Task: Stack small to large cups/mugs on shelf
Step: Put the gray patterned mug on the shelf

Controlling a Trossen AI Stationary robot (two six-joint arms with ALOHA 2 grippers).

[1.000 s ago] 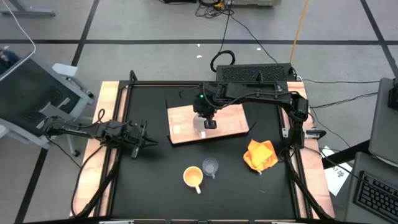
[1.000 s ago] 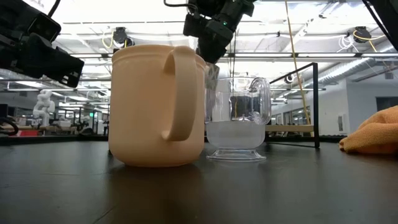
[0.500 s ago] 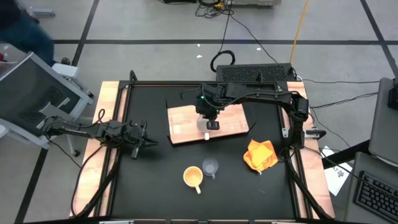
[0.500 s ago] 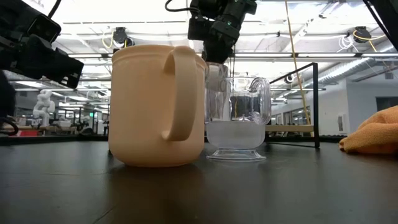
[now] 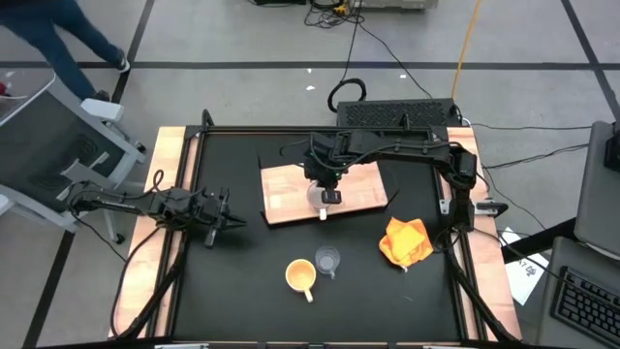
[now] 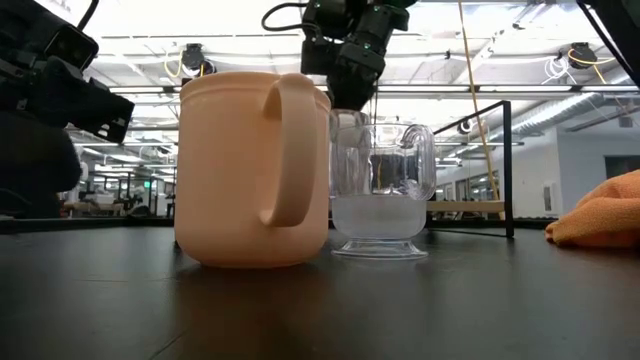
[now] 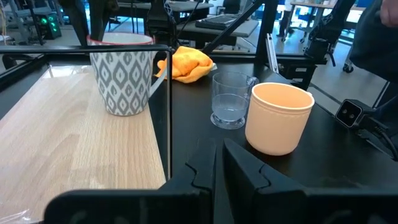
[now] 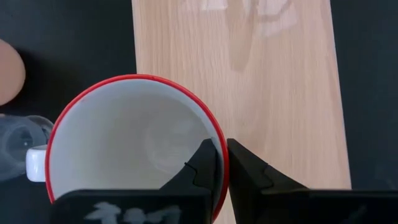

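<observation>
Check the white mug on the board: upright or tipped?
Upright. The white mug stands on the board, mouth up; right end effector pinches its red rim.

High view: overhead, looking straight down, far enough to take in the whole black bench (image 5: 242, 291), both arms and surrounding floor. Low view: at bench-top height, level, very close to the yellow-orange mug (image 6: 250, 170) and clear glass cup (image 6: 382, 190), room behind. Left wrist view: low and near-level across the wooden board (image 7: 74, 149), facing the white patterned mug (image 7: 122, 73), with the yellow-orange mug and glass cup beside the board; shares those two cups with the low view. Right wrist view: straight down, close over the white mug's red rim and the board; high view shares both.
</observation>
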